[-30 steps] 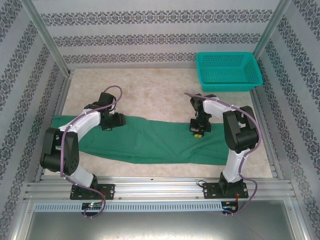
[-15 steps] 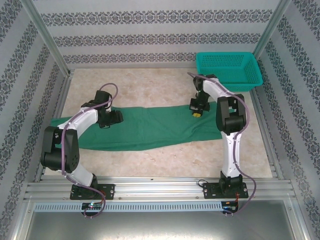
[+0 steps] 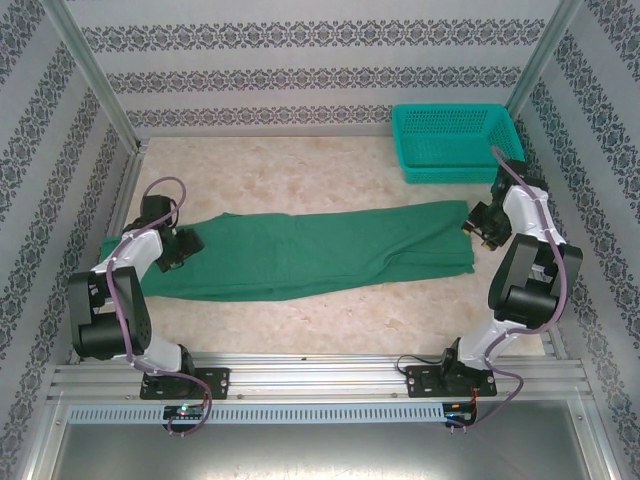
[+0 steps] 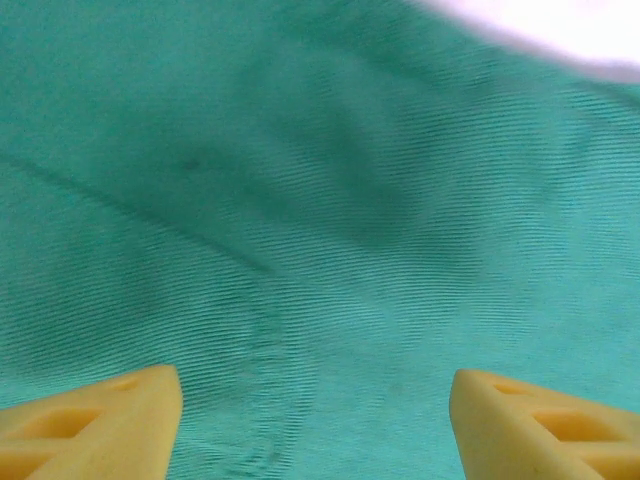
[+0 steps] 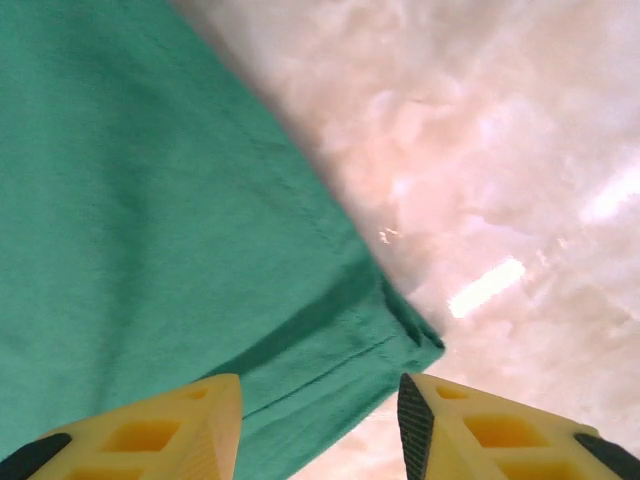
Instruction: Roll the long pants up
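The long pants lie flat as a dark green strip across the table, legs folded together, running left to right. My left gripper sits low over their left end, open; in the left wrist view its yellow fingertips stand wide apart over green cloth. My right gripper is at the right end, open. In the right wrist view the hemmed corner of the pants lies between and just ahead of its fingers, with nothing pinched.
A teal mesh basket stands at the back right, just beyond the right arm. Patterned walls and metal frame posts close the table in. Bare marbled tabletop lies behind the pants and in front of them.
Both grippers have slid outward along the pants, left to the left end, right to the right end. The cloth now lies farther back and stretched longer and flatter.
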Robot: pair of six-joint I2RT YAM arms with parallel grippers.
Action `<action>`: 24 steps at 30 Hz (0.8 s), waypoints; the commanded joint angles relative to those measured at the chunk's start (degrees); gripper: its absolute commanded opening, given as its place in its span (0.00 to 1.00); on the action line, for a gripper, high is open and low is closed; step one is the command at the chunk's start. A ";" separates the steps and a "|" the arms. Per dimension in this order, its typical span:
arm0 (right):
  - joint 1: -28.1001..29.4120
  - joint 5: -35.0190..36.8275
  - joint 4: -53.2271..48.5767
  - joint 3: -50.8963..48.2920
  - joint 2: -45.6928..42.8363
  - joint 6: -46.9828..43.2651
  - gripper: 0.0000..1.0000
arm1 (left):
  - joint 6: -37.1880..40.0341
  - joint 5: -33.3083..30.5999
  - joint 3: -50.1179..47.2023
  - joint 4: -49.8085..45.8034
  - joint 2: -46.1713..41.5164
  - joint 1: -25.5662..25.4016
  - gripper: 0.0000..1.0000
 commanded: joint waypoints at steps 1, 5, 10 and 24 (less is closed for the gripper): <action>-0.07 -0.83 1.68 -4.25 1.76 -0.29 0.47 | -1.67 0.51 -1.53 3.31 3.19 0.67 0.71; 0.03 -1.90 3.47 -5.47 4.09 0.27 0.47 | -2.24 1.77 -0.86 4.79 6.90 1.16 0.70; 0.01 -1.83 3.15 -4.43 6.91 -0.07 0.47 | -3.74 4.87 -1.26 6.99 9.53 3.90 0.70; -7.43 2.77 4.66 -6.51 4.76 1.01 0.00 | -6.96 6.27 -2.20 8.95 10.12 7.38 0.67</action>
